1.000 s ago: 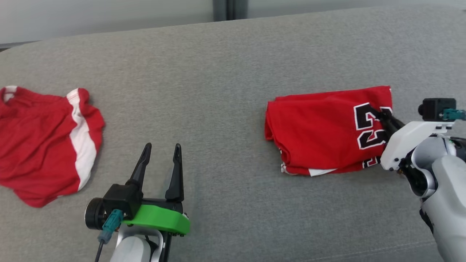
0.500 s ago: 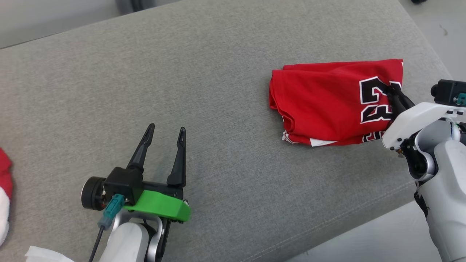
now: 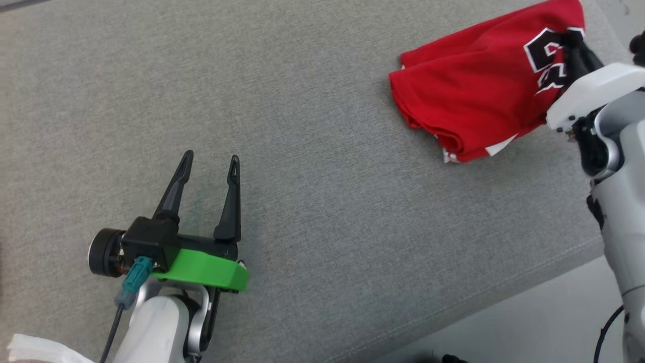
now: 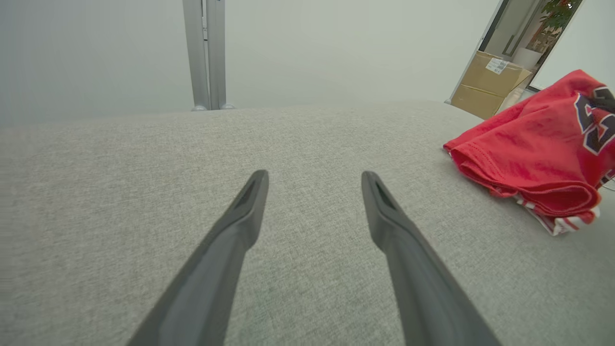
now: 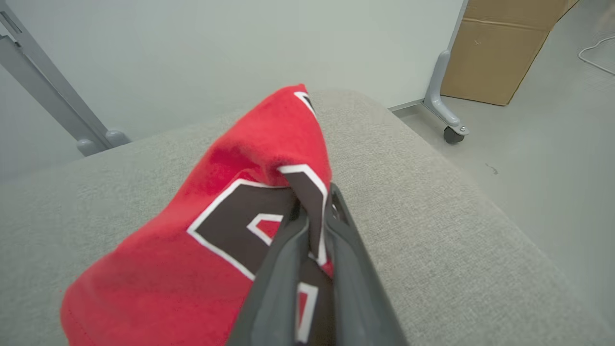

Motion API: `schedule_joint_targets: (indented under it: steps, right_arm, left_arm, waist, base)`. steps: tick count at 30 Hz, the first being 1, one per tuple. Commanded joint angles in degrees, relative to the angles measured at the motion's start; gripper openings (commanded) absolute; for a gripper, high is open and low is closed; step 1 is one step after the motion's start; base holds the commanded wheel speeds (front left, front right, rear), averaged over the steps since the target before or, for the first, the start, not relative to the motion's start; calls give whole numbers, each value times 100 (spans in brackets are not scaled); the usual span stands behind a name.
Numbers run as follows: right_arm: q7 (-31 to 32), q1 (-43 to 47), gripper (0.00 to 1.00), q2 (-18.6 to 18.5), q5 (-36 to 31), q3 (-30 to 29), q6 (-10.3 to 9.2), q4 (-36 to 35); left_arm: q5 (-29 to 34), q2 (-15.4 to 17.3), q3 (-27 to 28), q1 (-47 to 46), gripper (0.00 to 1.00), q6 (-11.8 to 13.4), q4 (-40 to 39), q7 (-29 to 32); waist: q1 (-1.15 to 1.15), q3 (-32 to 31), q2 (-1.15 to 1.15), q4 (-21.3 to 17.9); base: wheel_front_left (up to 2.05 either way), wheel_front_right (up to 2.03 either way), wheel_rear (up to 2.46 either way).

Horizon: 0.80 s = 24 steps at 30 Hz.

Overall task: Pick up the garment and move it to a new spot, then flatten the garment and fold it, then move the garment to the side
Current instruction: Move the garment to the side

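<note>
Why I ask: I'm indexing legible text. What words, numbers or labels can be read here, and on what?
"2": black, white-edged digit on the red garment; the digit beside it is creased and pinched in the right end effector, so it is not readable.
Unreadable, too small: the white label on the cardboard box.
</note>
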Motion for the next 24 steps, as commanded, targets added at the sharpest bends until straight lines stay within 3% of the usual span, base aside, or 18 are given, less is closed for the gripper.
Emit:
schedule_joint_targets:
  steps: [1,12,13,14,15,20,24]
  right_arm:
    - [-56,-198,0,-127,-87,-54,-10,108]
    - [-145,-1107,0,-1055,-879,-303,-10,975]
    - [-215,-1171,29,-1119,-976,-353,-10,1056]
    - [-261,-1207,46,-1156,-1069,-383,-10,1139]
    - [-327,-1247,100,-1176,-1167,-419,-10,1239]
    - [-670,-1405,100,-1268,-1573,-804,-10,1651]
    - [-878,-1490,100,-1125,-1766,-911,-10,1822]
  left_arm:
    - [11,34,11,-114,100,35,-47,8]
    - [-38,90,-1,-184,100,52,-179,-11]
    - [-41,90,-12,-198,100,46,-176,-17]
    - [-41,88,-25,-207,100,41,-171,-21]
    - [-43,81,-36,-210,100,43,-163,-27]
    - [-71,48,-54,-213,100,83,-132,-40]
    - [-147,29,-32,-215,100,80,-50,-108]
  waist:
    - [0,167,0,230]
    - [0,478,0,690]
    - [0,497,0,716]
    - [0,508,0,738]
    - [0,516,0,765]
    - [0,481,0,853]
    - [0,351,0,905]
  base:
    - [0,0,0]
    - [0,0,0]
    - [0,0,0]
    - [0,0,0]
    - [0,0,0]
    - [0,0,0]
    - [0,0,0]
